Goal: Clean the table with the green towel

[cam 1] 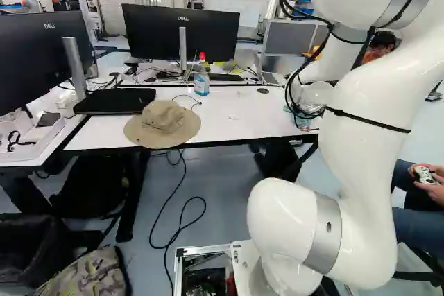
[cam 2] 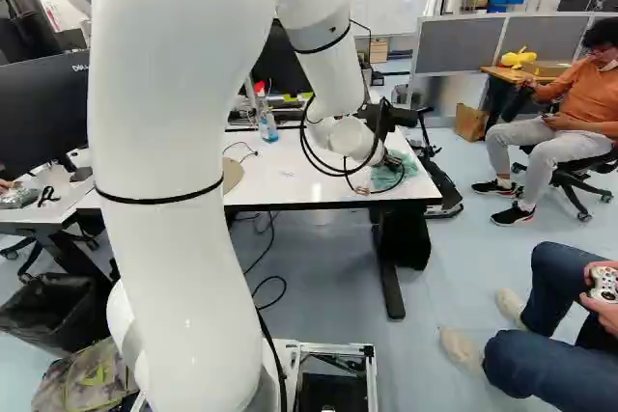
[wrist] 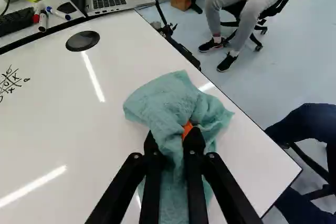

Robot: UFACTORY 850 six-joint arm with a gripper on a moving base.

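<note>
The crumpled blue-green cloth towel (wrist: 163,95) is gripped between the black two-fingered hand's (wrist: 174,139) fingers, over the white-topped bench (wrist: 89,129). It should be kept lightly pressed down, then drawn in overlapping strokes towards the dark handwritten marks (wrist: 10,81), well apart from the hand.

Rumpled matt cloth towel (wrist: 157,98) on smooth, glossy white tabletop (wrist: 58,114).

- Bright, diffuse light fills the room.
- Pale glare streaks cross the glossy white counter (wrist: 47,114) in the wrist view.
- Soft shading rounds the smooth white arm (cam 1: 364,164).
</note>
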